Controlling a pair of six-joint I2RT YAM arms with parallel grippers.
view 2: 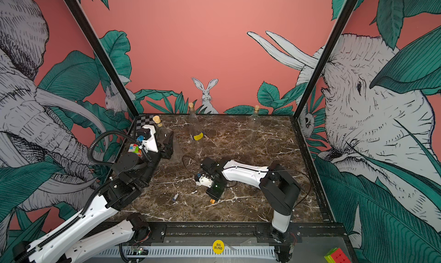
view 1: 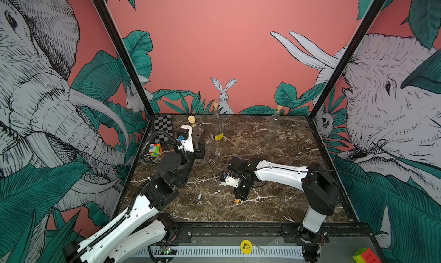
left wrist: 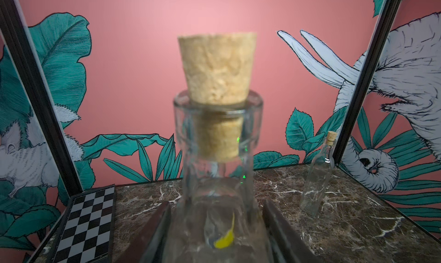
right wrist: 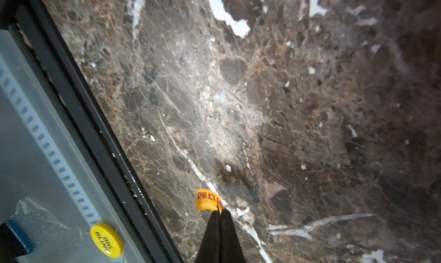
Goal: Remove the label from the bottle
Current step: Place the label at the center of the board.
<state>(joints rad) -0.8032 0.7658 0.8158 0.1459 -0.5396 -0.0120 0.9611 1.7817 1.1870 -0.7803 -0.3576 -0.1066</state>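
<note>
A label (right wrist: 208, 201) is pinched by the clenched right claw (right wrist: 220, 212); a corked bottle (left wrist: 214, 185) is grasped by the left claw (view 1: 200, 143).

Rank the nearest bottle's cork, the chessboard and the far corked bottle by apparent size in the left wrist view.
1. cork: biggest, but only because it sits right at the camera.
2. chessboard: partly cut off by the picture's edge.
3. far bottle: smallest-looking, being farthest away.
</note>
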